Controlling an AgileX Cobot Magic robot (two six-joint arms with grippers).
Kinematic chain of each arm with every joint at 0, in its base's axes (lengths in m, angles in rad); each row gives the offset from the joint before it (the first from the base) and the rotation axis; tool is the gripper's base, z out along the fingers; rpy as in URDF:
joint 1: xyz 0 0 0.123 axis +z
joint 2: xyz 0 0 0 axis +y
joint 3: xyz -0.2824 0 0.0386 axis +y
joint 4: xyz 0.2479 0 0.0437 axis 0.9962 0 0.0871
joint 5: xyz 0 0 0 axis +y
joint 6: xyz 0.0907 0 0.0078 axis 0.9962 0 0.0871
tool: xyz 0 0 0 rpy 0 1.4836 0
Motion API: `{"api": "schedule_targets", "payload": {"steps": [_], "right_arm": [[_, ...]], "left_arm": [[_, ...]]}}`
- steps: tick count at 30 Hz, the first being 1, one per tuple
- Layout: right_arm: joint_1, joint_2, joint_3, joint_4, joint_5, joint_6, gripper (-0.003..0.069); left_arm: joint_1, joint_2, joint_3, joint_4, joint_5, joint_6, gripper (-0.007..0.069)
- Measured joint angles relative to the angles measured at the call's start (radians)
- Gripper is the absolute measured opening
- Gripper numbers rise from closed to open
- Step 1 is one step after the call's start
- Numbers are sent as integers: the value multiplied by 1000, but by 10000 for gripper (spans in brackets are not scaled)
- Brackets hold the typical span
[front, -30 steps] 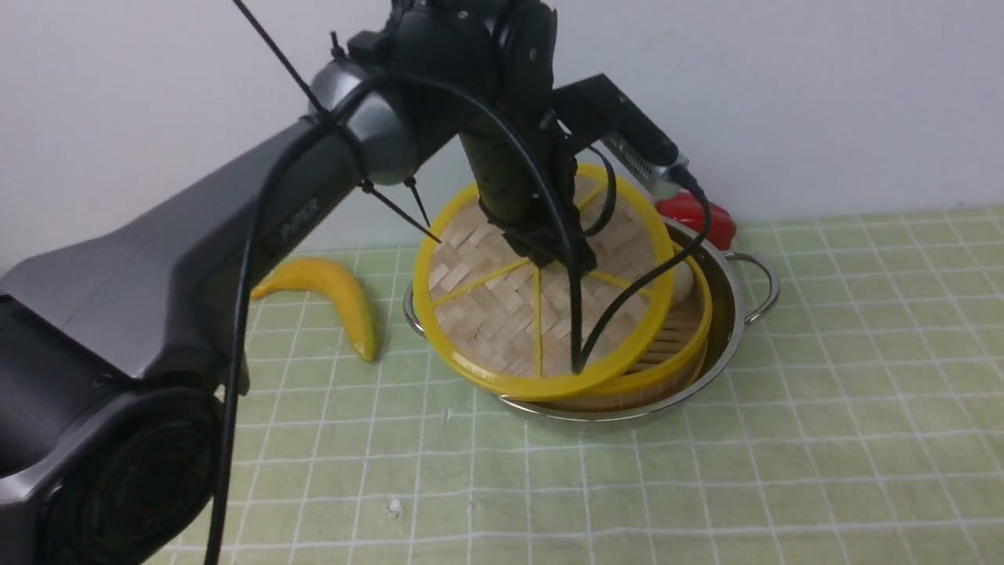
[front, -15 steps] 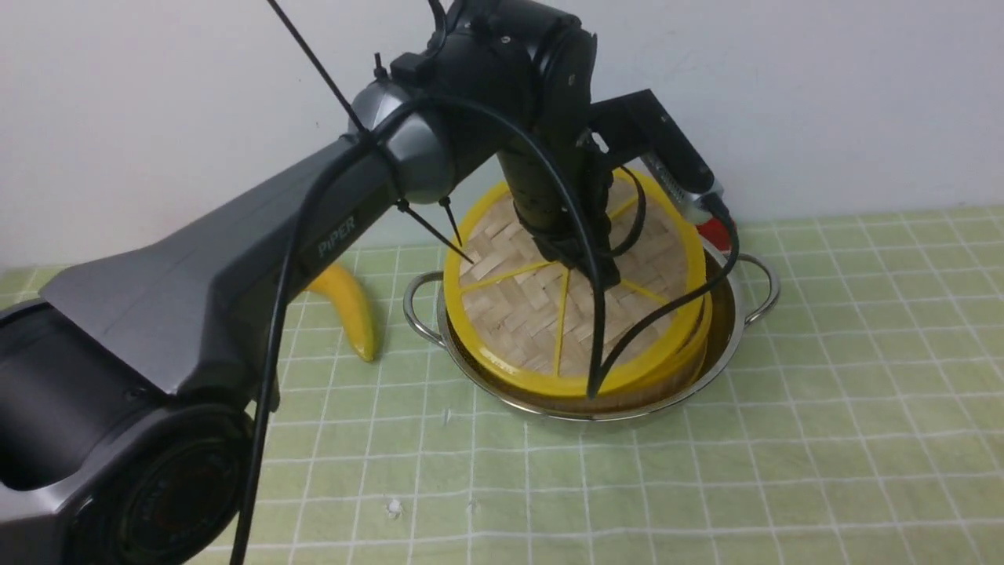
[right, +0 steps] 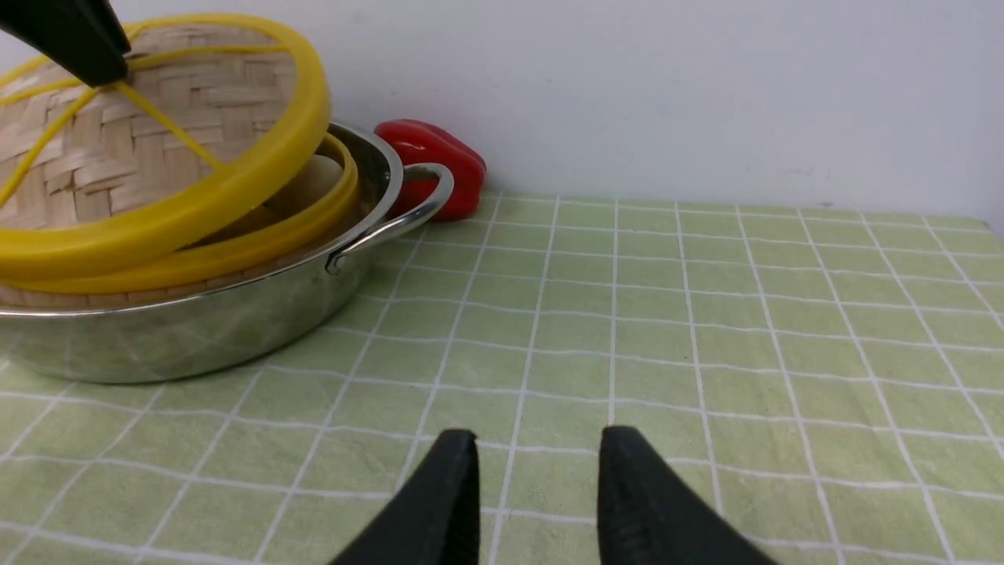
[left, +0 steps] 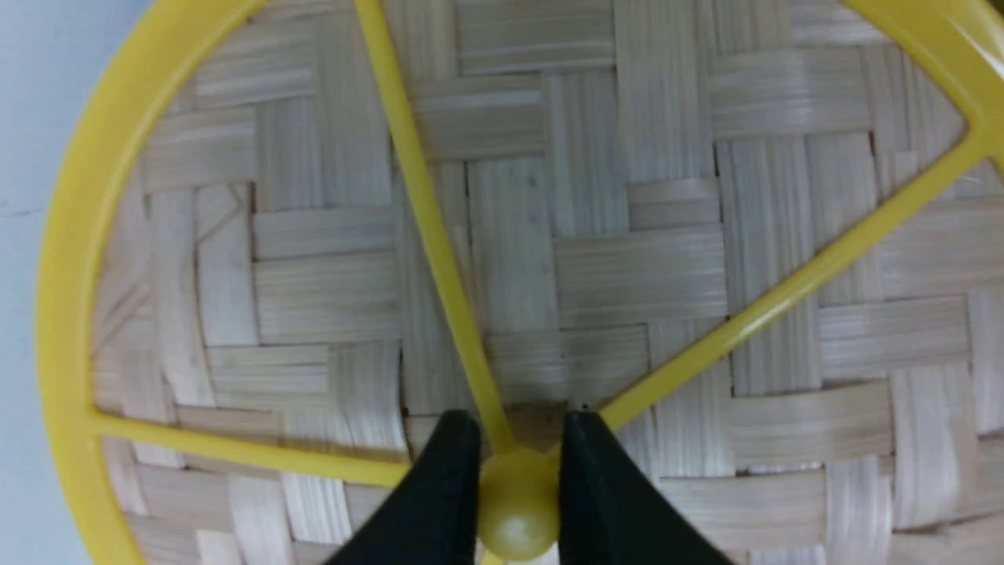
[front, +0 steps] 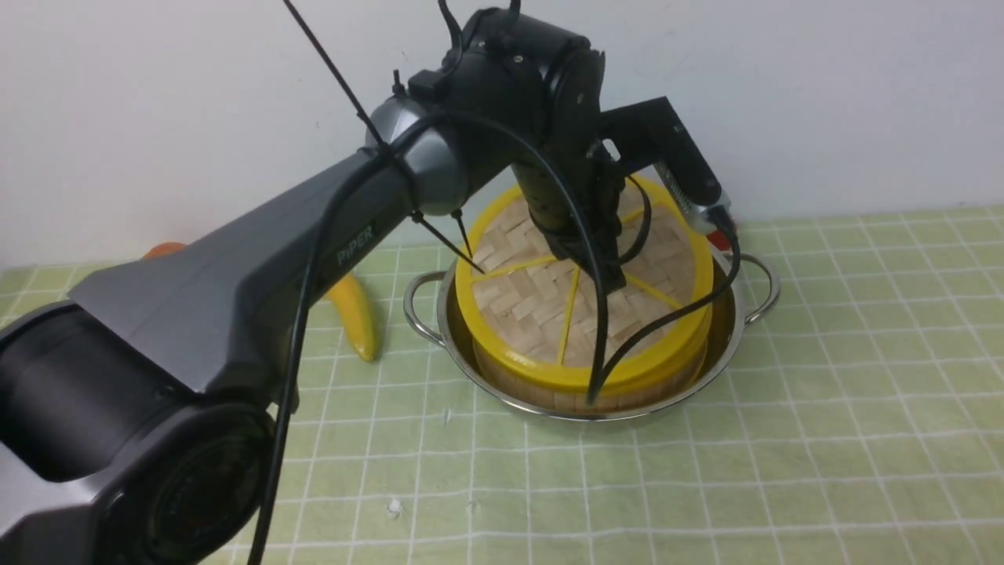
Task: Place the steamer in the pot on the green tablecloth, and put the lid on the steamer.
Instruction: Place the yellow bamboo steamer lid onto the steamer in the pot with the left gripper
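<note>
Base: Status, near side first?

Op: Closest to me is the green tablecloth [front: 784,439]. Low over it hangs my right pincer [right: 539,443], jaws parted and nothing between them. I read that as parked well apart from the work, so the other arm has room.

Base: And mid-field?

Op: There the pot [front: 725,329] sits on the cloth, with one loop handle [front: 765,282] out to each side. Inside it is the steamer [front: 510,384], its wooden wall showing just above the steel rim. That half of the job looks done.

Base: Lid?

Op: Above the steamer is the lid [front: 533,306], and my left pincer [left: 518,430] is clamped on its centre knob [left: 518,510]. Gripping where the spokes [left: 439,259] meet should balance the disc, I judge. From the front it looks nearly level on the steamer. The right wrist view disagrees. There, the edge toward the red pepper [right: 427,161] rides above the steamer's yellow rim, with a gap beneath. So I call it tilted, not seated all round.

Base: Next?

Op: Lower until the rims meet all round, then let go. Released on a tilt, it could slide off-centre.

Base: Further out?

Op: On the cloth left of the pot lies a banana [front: 357,318], partly behind my left arm [front: 235,282]. The pepper lies beyond the right handle, against the wall [front: 784,94]. Neither is in the way.
</note>
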State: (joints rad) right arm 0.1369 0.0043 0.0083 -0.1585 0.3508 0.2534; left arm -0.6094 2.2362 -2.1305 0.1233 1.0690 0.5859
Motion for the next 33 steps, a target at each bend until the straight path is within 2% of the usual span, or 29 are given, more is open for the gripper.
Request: {"api": "schedule_targets", "payload": {"steps": [25,33], "right_arm": [[0,0,0,0,-1,0,240],[0,0,0,0,-1,0,240]], "left_arm": [[-3,21,-12,26,-23,20,114],[-3,13,-58,36,32,-27,114]]}}
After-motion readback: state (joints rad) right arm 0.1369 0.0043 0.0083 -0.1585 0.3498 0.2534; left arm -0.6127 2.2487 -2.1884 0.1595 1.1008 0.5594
